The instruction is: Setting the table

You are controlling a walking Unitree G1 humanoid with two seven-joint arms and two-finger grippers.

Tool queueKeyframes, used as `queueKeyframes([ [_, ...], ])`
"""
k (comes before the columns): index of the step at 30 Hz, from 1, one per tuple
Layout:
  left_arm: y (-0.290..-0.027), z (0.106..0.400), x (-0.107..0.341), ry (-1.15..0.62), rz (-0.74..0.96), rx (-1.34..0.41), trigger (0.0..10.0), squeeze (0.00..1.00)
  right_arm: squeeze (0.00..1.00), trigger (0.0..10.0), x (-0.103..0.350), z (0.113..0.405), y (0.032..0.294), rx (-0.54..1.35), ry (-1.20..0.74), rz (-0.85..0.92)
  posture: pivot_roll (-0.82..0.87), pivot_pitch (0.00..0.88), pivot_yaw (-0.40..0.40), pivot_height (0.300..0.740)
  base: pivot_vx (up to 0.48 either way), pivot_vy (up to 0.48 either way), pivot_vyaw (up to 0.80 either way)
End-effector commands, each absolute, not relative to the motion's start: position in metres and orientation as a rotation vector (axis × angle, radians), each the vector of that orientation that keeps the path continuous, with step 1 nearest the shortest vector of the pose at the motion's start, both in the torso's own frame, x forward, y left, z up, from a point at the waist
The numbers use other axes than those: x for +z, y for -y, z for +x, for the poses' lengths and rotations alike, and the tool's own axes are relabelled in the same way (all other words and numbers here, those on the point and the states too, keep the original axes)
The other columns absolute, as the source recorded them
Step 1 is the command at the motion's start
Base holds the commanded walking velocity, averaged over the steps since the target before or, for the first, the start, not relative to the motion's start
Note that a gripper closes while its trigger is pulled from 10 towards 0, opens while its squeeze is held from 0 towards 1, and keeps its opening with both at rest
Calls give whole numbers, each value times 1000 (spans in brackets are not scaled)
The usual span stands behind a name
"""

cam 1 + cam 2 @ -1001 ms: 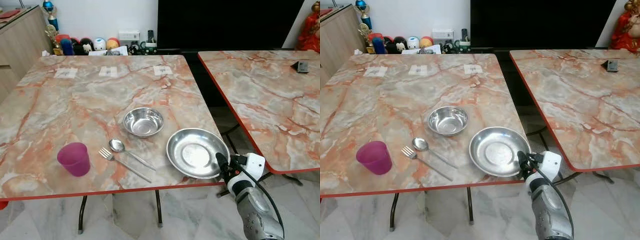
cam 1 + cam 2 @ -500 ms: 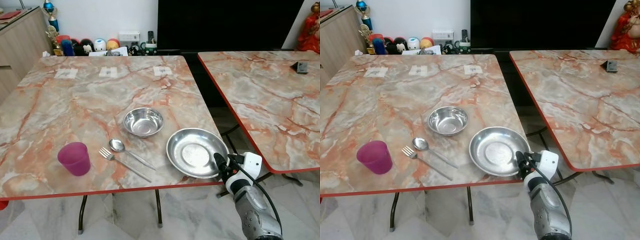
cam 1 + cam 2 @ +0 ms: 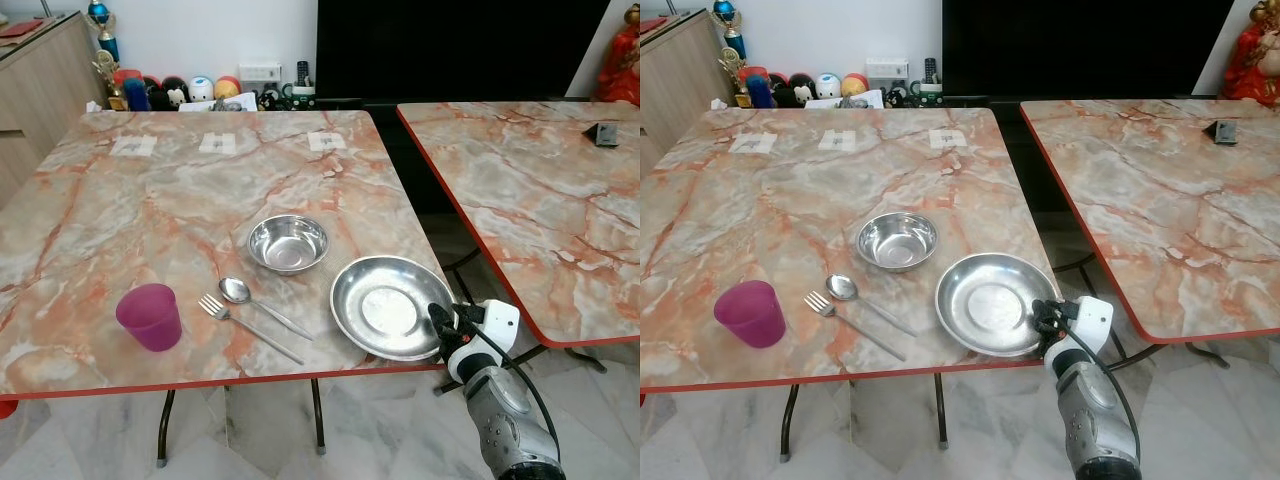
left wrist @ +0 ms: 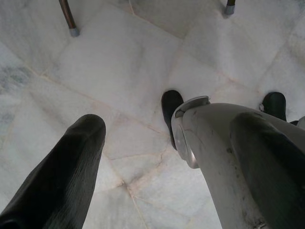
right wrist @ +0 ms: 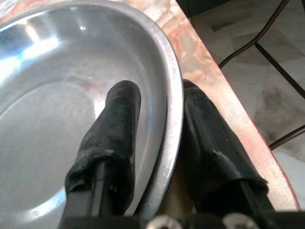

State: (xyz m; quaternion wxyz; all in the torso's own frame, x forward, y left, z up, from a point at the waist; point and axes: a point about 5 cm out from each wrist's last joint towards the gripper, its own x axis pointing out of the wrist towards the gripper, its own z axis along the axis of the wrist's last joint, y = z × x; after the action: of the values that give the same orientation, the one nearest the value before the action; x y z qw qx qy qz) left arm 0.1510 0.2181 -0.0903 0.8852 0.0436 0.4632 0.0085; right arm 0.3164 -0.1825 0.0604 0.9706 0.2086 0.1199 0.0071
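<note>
Risk sits at the table edge: right tool pinches the plate rim, one finger inside; a weak grip could slip, dropping it floorward.

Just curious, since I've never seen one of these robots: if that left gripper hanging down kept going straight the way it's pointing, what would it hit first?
Most likely the marble floor. The left gripper points down at it with its fingers apart, though the robot's own leg hangs close beside that line, and depth is hard to judge.
</note>
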Motion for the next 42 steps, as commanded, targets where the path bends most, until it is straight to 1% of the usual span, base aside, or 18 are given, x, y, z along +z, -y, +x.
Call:
queueKeyframes([
  [1,-217,141,-95,-1012,96,10,10000,0,0,0,58,316,185,2,-254,416,13,72,-41,740,0,0,0],
  [6,-214,142,-95,-1010,95,5,10000,0,0,0,60,318,184,3,-250,416,15,79,-43,740,0,0,0],
  [9,-212,144,-95,-1004,95,0,10000,0,0,0,60,318,190,-47,-235,401,15,79,-43,740,0,0,0],
  [14,-212,144,-95,-1000,97,-3,10000,0,0,0,67,316,204,-138,-151,445,15,79,-43,740,0,0,0],
  [18,-213,144,-94,-997,101,-4,10000,0,0,0,85,316,212,-180,6,526,15,86,-40,740,0,0,0],
  [22,-213,145,-94,-995,108,-7,10000,0,0,0,103,317,212,-155,124,608,10,87,-38,740,0,0,0],
  [25,-213,145,-94,-994,114,-9,10000,0,0,0,108,317,212,-144,166,654,10,86,-38,740,0,0,0],
  [29,-213,143,-95,-995,119,-10,10000,0,0,0,108,316,214,-164,199,792,12,87,-39,740,0,0,0],
  [32,-214,138,-96,-1002,125,-11,10000,0,0,0,106,315,217,-187,204,831,12,87,-39,740,0,0,0],
  [33,-215,134,-97,-1008,127,-10,10000,0,0,2784,107,315,217,-176,198,819,11,88,-38,740,0,0,0],
  [34,-215,134,-97,-1008,127,-10,10000,0,0,2784,107,315,217,-176,198,819,11,88,-38,740,0,0,0],
  [35,-216,131,-98,-1015,134,-11,10000,0,0,10000,107,315,215,-166,191,801,10,89,-38,740,0,0,0],
  [39,-217,126,-99,-1026,144,-9,10000,0,0,10000,107,315,211,-144,181,769,10,89,-38,740,0,0,0],
  [42,-219,121,-101,-1042,152,0,10000,0,0,10000,109,315,208,-117,183,744,8,93,-40,740,0,-379,0],
])
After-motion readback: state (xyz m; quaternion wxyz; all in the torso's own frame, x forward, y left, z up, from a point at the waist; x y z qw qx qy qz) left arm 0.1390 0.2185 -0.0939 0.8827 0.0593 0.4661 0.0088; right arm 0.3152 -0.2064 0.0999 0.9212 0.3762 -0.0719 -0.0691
